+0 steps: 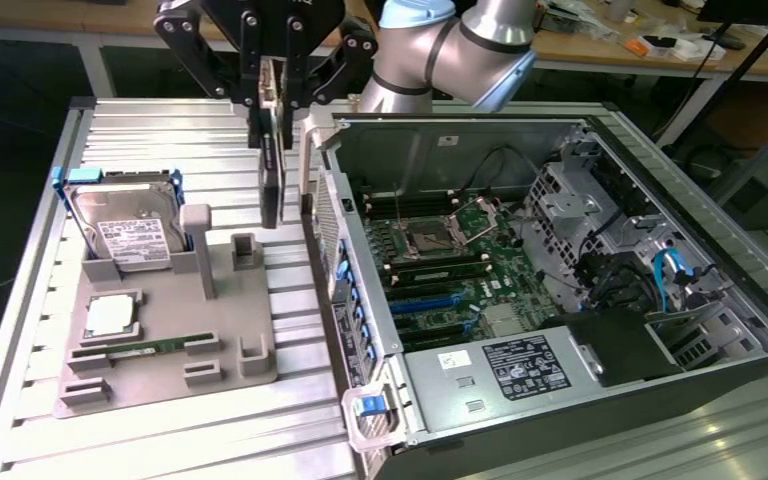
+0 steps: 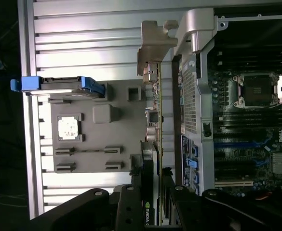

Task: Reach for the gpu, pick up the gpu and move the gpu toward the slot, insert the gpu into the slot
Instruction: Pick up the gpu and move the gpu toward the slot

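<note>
gpu (image 1: 271, 175): upper end hidden inside gripper (image 1: 275, 98) | arm (image 1: 454, 50): cut by exterior view's upper edge | hard drive label (image 1: 135, 241): text too small

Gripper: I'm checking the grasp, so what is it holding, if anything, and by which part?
The gripper holds the gpu by its upper end, its fingers pinching the two flat faces; the card hangs upright below it.

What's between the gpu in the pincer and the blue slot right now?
The computer case's metal wall stands between the gpu, held in the pincer, and the slot on the motherboard; the exterior view shows it.
</note>
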`<state>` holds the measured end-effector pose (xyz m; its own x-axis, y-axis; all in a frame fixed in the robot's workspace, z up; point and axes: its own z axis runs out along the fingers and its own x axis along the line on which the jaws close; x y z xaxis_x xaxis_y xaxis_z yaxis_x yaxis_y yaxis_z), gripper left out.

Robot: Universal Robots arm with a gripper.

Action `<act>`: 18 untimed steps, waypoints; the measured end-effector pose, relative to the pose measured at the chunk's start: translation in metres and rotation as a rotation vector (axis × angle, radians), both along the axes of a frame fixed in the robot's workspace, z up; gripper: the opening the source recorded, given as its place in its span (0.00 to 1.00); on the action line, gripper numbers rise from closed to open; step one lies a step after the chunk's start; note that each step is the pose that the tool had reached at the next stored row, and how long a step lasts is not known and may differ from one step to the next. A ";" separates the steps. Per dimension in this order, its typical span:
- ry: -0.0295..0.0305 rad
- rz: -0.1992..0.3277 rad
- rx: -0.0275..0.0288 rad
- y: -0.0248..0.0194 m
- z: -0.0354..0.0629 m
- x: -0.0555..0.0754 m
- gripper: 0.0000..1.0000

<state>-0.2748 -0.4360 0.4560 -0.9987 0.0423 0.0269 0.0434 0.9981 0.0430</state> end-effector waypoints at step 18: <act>-0.0017 0.000 -0.0001 0.0000 -0.0028 0.034 0.27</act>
